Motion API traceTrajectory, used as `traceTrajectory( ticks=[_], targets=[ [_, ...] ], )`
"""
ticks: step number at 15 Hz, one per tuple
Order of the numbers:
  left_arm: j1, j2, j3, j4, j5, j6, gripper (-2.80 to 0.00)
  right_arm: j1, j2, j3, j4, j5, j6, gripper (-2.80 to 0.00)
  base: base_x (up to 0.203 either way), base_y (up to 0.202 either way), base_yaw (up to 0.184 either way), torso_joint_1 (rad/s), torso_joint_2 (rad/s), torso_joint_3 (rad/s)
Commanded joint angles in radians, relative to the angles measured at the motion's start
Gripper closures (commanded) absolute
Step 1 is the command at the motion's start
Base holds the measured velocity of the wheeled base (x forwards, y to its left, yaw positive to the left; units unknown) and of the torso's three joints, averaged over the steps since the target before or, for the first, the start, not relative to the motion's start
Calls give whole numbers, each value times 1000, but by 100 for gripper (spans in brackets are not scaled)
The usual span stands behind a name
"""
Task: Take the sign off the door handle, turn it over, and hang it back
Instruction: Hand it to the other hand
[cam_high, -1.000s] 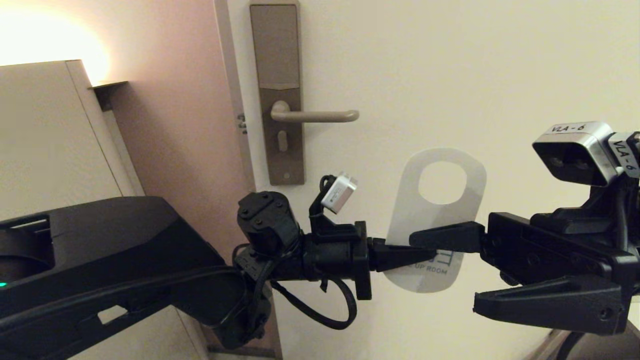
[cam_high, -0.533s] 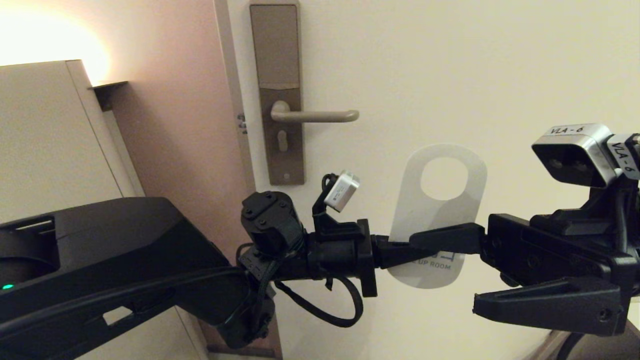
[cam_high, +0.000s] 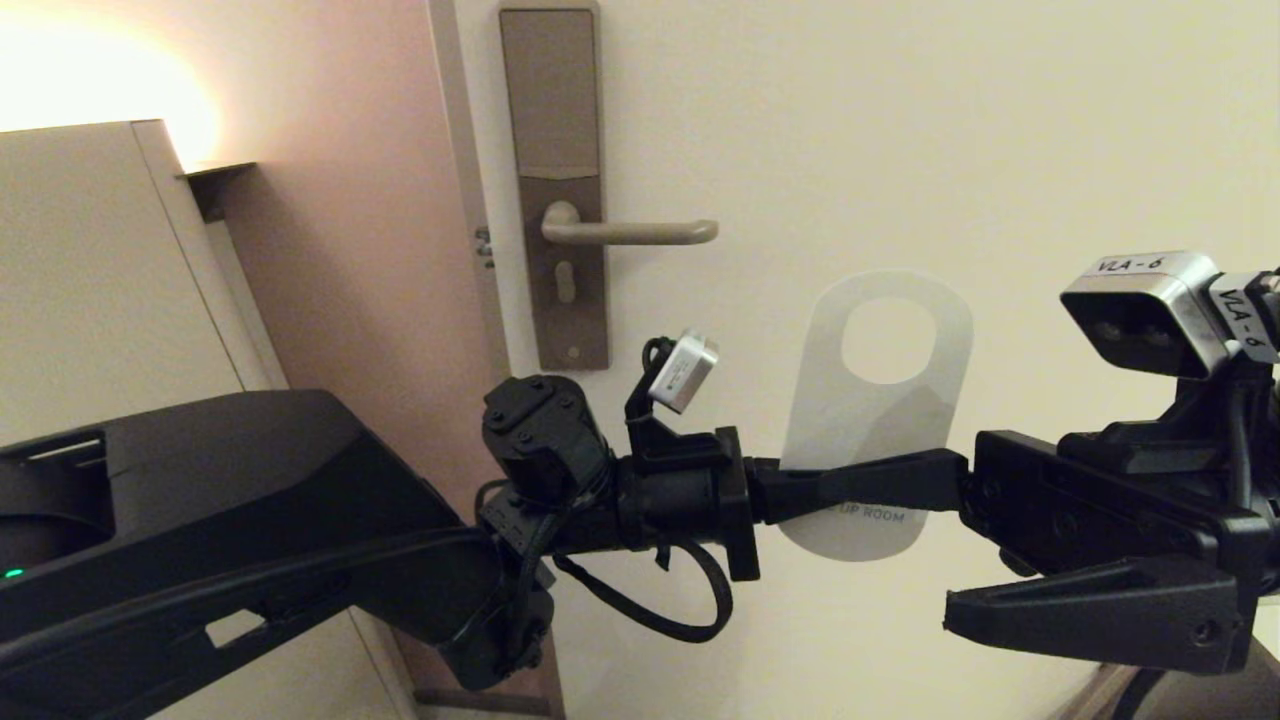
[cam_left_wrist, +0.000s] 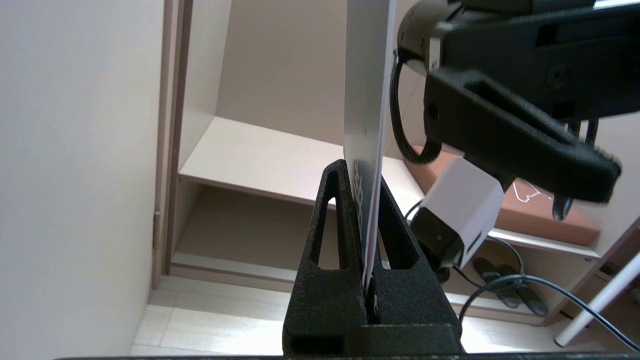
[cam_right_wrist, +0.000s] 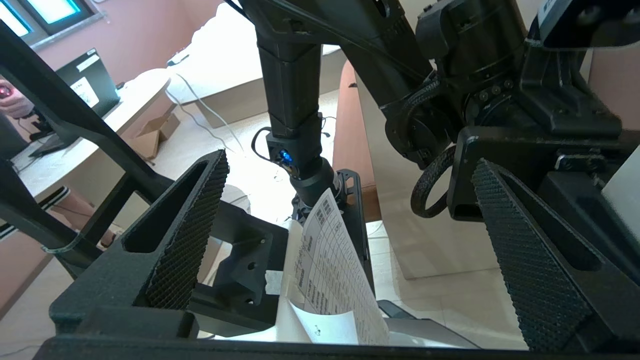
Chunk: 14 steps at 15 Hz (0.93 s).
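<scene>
the flat white rounded door-hanger sign (cam_high: 872, 410) with its oval hole stands upright in mid-air, below and right of the slim bronze-beige metal door handle (cam_high: 630, 232), clenched low down by the left gripper (cam_high: 800, 490); the right gripper (cam_high: 940, 545) gapes released beside it. best lift the hole level with the lever's tip before sliding on.

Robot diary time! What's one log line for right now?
sign: off door handle, white side showing | left end effector: shut on sign's lower part | right end effector: open, beside sign
</scene>
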Motion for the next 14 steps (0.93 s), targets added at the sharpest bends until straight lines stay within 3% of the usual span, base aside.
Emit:
traceTrajectory(
  ticks=[1,14],
  targets=[
    [0,-2,-3,-47,-3,-9,0,1,6,-3,-6,6,2,-280,0,0,0,0,0,0],
    [-6,0,0,-47,-3,-9,0,1,22,28,-65,6,1,-280,0,0,0,0,0,0]
  ],
)
